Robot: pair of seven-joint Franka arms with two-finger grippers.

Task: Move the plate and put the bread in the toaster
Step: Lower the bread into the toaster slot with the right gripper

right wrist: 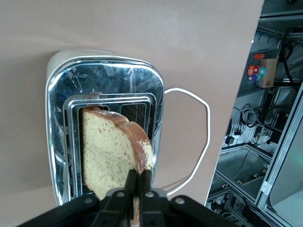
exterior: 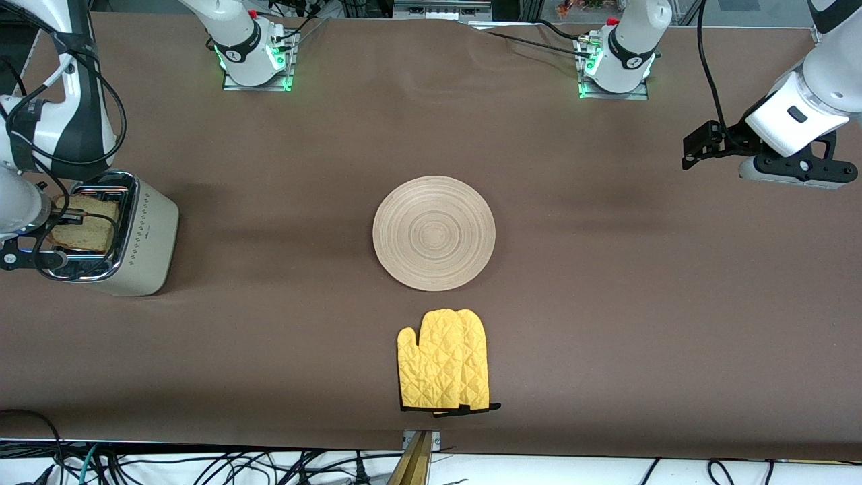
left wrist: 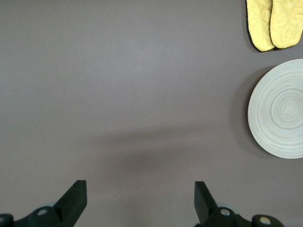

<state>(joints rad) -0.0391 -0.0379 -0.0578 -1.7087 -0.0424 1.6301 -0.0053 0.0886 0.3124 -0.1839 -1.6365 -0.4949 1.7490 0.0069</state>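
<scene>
The cream toaster (exterior: 145,242) stands at the right arm's end of the table. My right gripper (exterior: 67,217) is over its chrome top, shut on the bread (exterior: 84,225) by the crust. In the right wrist view the bread (right wrist: 111,151) hangs tilted over the toaster (right wrist: 104,75) slots, pinched in my right gripper (right wrist: 140,176). The wooden plate (exterior: 434,232) lies bare at the table's middle; it also shows in the left wrist view (left wrist: 279,111). My left gripper (exterior: 697,151) waits open and empty above the left arm's end of the table, also seen in its wrist view (left wrist: 140,191).
A yellow oven mitt (exterior: 444,360) lies nearer to the front camera than the plate, also in the left wrist view (left wrist: 274,21). The toaster's white cord (right wrist: 194,137) loops on the table beside it. Both arm bases stand along the table's back edge.
</scene>
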